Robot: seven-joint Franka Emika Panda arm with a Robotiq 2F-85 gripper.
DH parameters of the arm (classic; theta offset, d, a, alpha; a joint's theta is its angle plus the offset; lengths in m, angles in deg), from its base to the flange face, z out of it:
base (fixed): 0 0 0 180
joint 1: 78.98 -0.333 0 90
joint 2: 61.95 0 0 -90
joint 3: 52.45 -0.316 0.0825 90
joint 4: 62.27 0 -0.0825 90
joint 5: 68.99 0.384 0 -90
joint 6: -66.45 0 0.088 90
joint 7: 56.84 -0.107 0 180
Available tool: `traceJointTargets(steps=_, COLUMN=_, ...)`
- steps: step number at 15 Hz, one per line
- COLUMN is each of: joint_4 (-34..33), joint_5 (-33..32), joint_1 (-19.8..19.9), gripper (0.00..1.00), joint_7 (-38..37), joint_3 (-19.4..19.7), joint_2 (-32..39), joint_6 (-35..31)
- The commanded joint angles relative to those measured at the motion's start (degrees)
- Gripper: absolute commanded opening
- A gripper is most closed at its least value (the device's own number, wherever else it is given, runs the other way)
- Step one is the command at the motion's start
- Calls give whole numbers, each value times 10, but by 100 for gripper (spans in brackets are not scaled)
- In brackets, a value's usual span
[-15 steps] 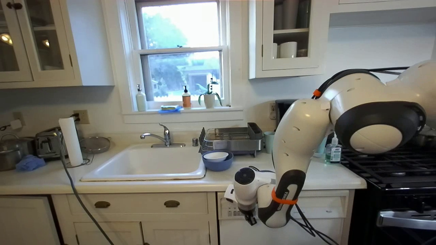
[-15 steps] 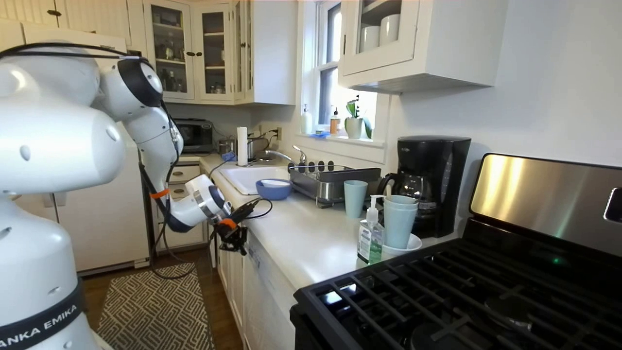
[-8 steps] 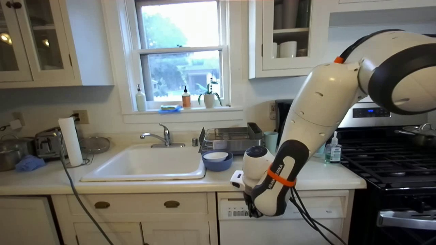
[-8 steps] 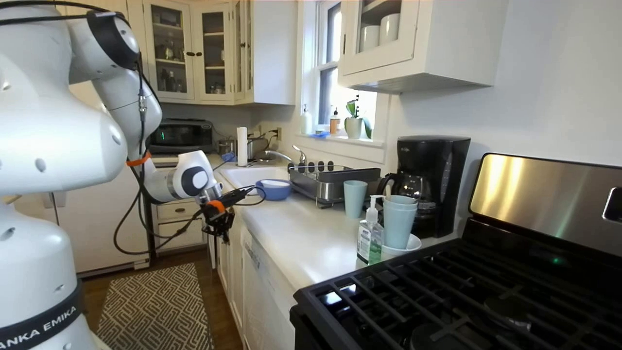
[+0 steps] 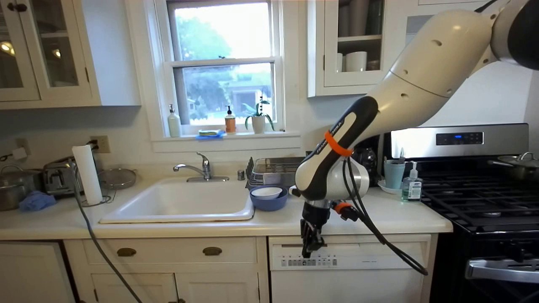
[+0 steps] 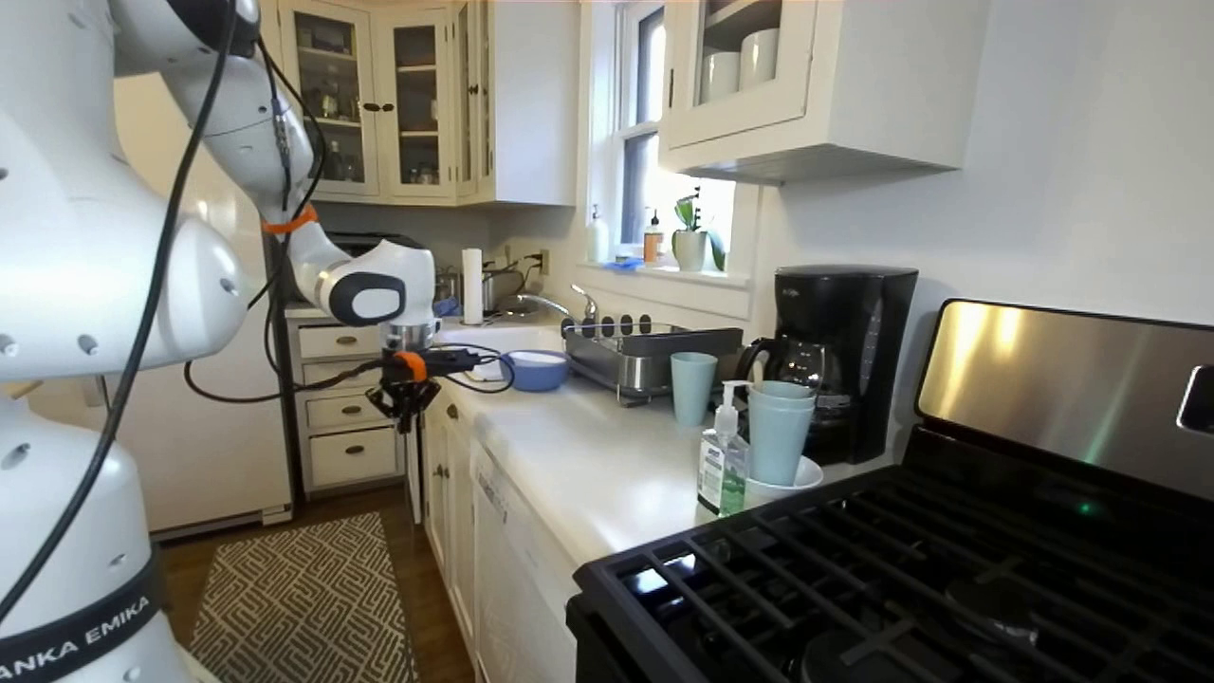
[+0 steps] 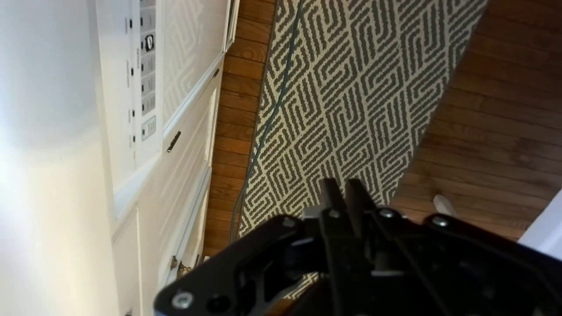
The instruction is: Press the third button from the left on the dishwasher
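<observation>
Near the narrowly pinched, empty claw [image 7: 345,189], that dishwasher [image 5: 349,278] looks immovably heavy; just push its probably stiff buttons [image 7: 148,84].

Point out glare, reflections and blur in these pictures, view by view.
In an exterior view, the upper windowpane partly burns out to white; in an exterior view, golden glare streaks the steel stove backguard; in the wrist view, the glossy dishwasher door mirrors the patterned rug, while the claw blurs at its tips.

White dishwasher [image 5: 353,286], grey-and-cream maze-patterned rug [image 7: 342,87], blue bowl [image 5: 269,205]; black coffee maker [image 6: 858,346]
</observation>
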Motion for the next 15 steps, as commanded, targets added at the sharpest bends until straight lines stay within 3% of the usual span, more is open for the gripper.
traceJointTargets(steps=1, joint_4=38, joint_5=97, joint_1=14, gripper=41, joint_7=44, joint_3=55, joint_2=42, joint_6=28)
traceJointTargets(steps=4, joint_4=63, joint_5=138, joint_1=-16, gripper=62, joint_7=25, joint_3=148, joint_2=64, joint_6=47)
traceJointTargets(steps=6, joint_4=85, joint_5=132, joint_1=-66, gripper=76, joint_7=-27, joint_3=221, joint_2=77, joint_6=39)
traceJointTargets(steps=9, joint_4=129, joint_5=76, joint_1=-181, gripper=96, joint_7=-146, joint_3=345, joint_2=83, joint_6=-4)
traceJointTargets(steps=11, joint_4=153, joint_5=38, joint_1=-245, gripper=100, joint_7=-223, joint_3=409, joint_2=71, joint_6=-14)
traceJointTargets(steps=15, joint_4=202, joint_5=-14, joint_1=-422, gripper=100, joint_7=-390, joint_3=570, joint_2=15, joint_6=11)
